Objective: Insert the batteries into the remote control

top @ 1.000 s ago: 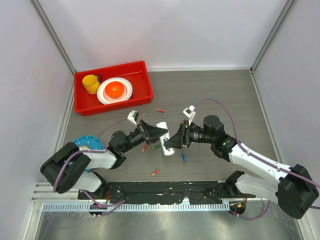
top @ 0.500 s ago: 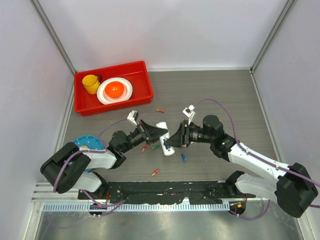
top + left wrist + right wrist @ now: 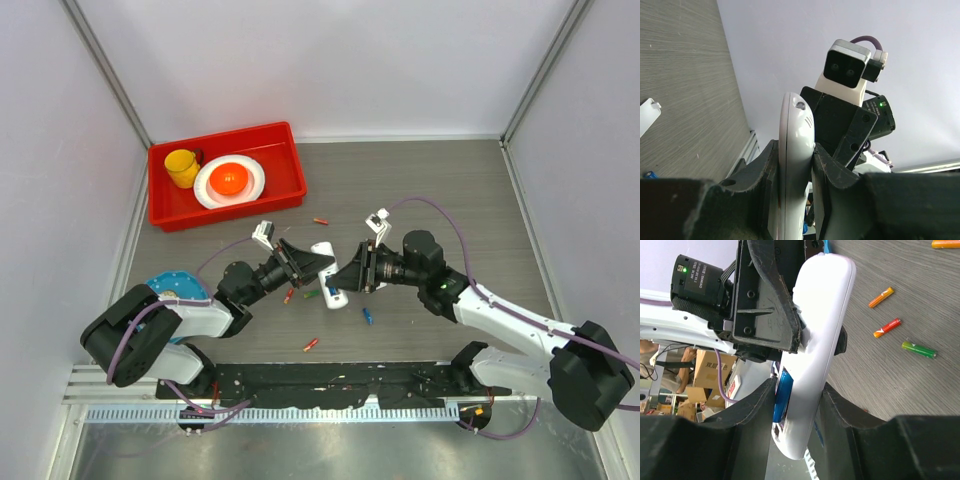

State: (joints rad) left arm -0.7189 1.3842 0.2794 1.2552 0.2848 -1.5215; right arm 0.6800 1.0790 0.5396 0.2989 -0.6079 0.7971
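The white remote control [image 3: 324,251] is held off the table between both grippers, and also shows in the left wrist view [image 3: 794,150] and the right wrist view [image 3: 822,325]. My left gripper [image 3: 310,264] is shut on one end of it. My right gripper [image 3: 346,277] is shut on the other end, one finger pressing a blue battery [image 3: 782,392] into the slotted back. Loose batteries lie on the table: red [image 3: 320,220], red [image 3: 289,296], green [image 3: 312,294], blue [image 3: 367,316] and orange [image 3: 311,345].
A red tray [image 3: 285,140] with a yellow cup [image 3: 182,166] and a white plate [image 3: 250,188] stands at the back left. A short white cover piece [image 3: 647,116] lies on the table. White walls close three sides.
Both grippers still hold the remote. The right gripper and the remote have shifted slightly to the left.
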